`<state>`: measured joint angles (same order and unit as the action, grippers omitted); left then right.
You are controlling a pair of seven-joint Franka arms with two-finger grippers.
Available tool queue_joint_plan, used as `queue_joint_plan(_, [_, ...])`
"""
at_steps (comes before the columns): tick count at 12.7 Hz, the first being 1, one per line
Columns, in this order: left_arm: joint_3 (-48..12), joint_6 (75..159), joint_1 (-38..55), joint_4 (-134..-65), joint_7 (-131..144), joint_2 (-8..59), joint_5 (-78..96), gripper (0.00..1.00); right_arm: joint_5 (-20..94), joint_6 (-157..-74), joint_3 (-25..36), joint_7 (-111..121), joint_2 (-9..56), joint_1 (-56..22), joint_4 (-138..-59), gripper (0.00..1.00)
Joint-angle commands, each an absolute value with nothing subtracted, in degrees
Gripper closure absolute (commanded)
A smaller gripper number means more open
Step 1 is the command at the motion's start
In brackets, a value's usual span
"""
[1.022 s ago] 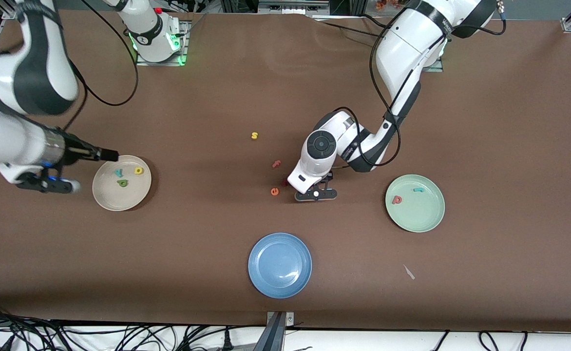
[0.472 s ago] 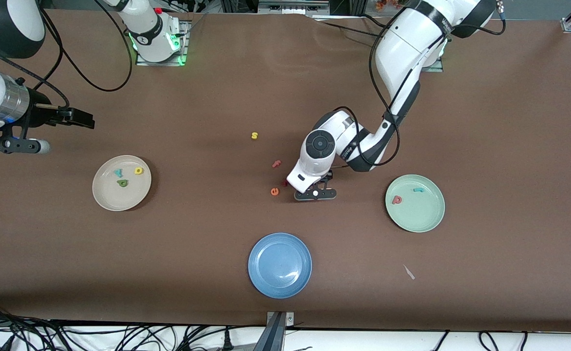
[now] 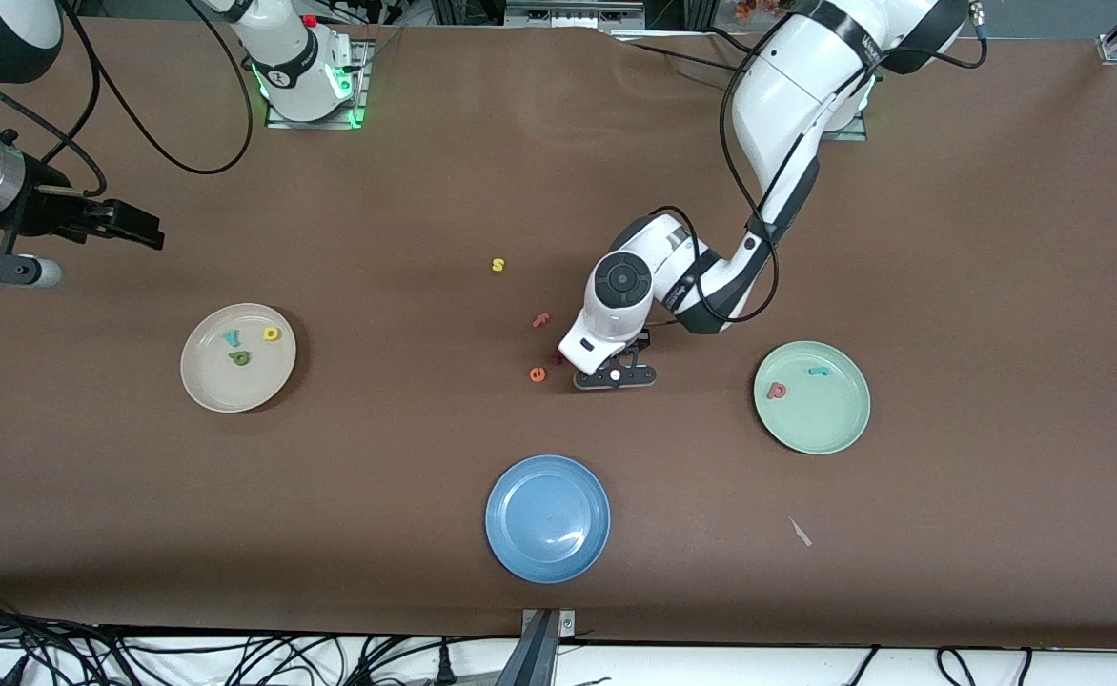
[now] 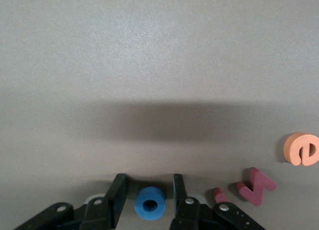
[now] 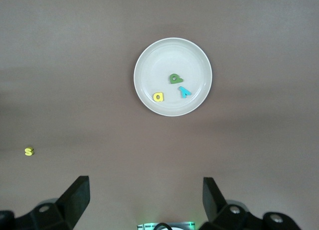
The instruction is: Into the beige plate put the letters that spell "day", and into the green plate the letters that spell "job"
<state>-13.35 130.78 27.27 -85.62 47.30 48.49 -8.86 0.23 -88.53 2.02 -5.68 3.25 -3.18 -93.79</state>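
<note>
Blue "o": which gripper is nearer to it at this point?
Left. The left gripper is down at the table with the blue "o" between its fingers. The right gripper is up in the air at the right arm's end of the table, open.

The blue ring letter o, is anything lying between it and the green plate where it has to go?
Nothing visible does. The blue foam ring "o" sits on the table between the left hand's fingers, and the brown table from there to the pale mint-green plate is bare. The orange "e" lies toward the right arm's end.
</note>
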Motion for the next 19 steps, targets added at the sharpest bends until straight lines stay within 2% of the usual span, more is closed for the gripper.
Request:
queue_joint_plan(1, [-13.27, 130.08, 27.95, -87.19, 48.78, 48.16, -9.76, 0.63, -0.35, -88.34, 0.79, -4.31, 1.41, -1.93, -95.36, 0.0])
queue_joint_plan(5, [-13.27, 130.08, 28.39, -87.63, 48.69, 48.25, -9.76, 0.67, -0.35, -86.75, 0.88, -3.17, 1.67, -2.11, -94.83, 0.0])
queue_joint_plan(8, [-13.27, 129.99, 28.39, -87.63, 48.52, 48.43, -10.19, 0.95, -0.79, -87.1, 0.88, -3.25, 1.84, -2.63, -94.75, 0.0])
queue_joint_plan(9, [-13.18, 129.99, 28.3, -87.63, 48.43, 48.43, -10.2, 1.0, -0.97, -87.01, 0.88, -3.25, 2.02, -3.25, -94.75, 0.0])
queue_joint_plan(12, [-13.27, 128.07, 27.34, -86.93, 48.25, 47.47, -10.2, 1.0, -0.97, -86.75, 0.79, -3.34, 2.2, -3.25, -94.66, 0.0])
queue_joint_plan(16, [-12.92, 120.78, 23.83, -86.48, 43.28, 42.03, -10.37, 1.0, -0.35, -86.49, 0.88, -3.25, 2.2, -3.16, -93.7, 0.0])
queue_joint_plan(19, [-13.18, 117.61, 18.47, -86.48, 32.9, 38.51, -10.2, 0.99, -0.96, -81.05, 0.88, -2.9, 3.95, -3.16, -89.05, 0.0])
